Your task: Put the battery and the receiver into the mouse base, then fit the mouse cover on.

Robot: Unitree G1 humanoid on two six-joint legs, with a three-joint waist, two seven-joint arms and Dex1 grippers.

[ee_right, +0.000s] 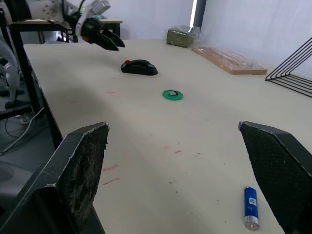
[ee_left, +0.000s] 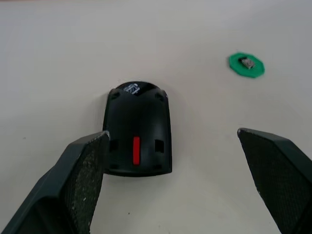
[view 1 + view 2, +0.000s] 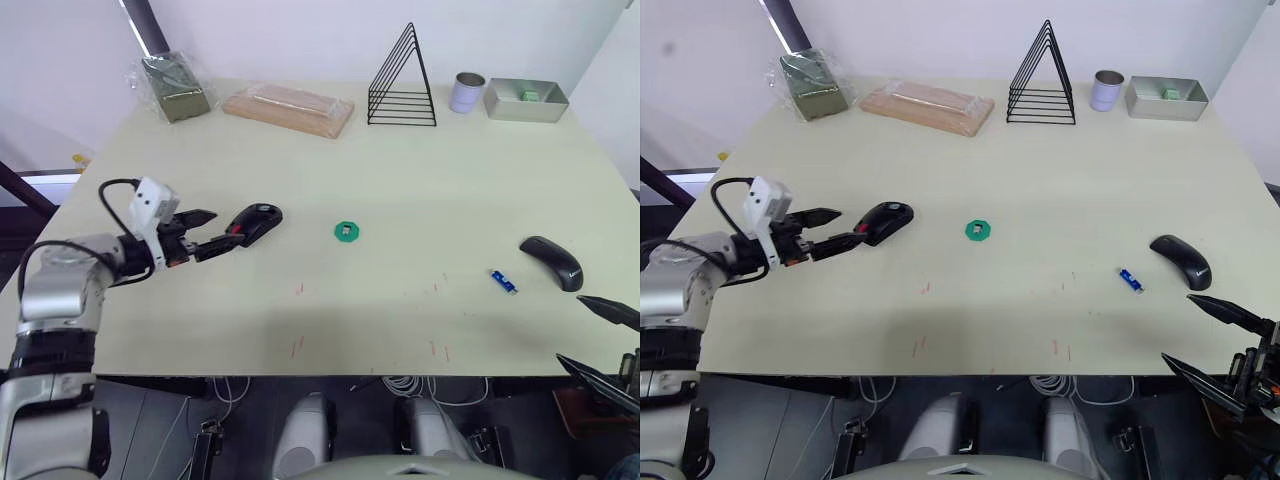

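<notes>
The mouse base (image 3: 255, 220), black with a red patch, lies on the left half of the table. My left gripper (image 3: 225, 226) is open just to its left, and one finger (image 2: 83, 175) sits beside the base's near end (image 2: 138, 129). The receiver (image 2: 248, 62) is a tiny grey stub resting on a green disc (image 3: 346, 231) at mid-table. The blue battery (image 3: 503, 281) lies to the right, with the glossy black mouse cover (image 3: 552, 262) just beyond it. My right gripper (image 3: 1215, 345) hangs open off the table's front right corner, empty.
Along the far edge stand a plastic-wrapped green block (image 3: 175, 85), a wrapped wooden board (image 3: 288, 108), a black wire rack (image 3: 402, 85), a metal cup (image 3: 467, 92) and a grey tray (image 3: 510, 108). Small red marks (image 3: 298, 348) dot the table near its front edge.
</notes>
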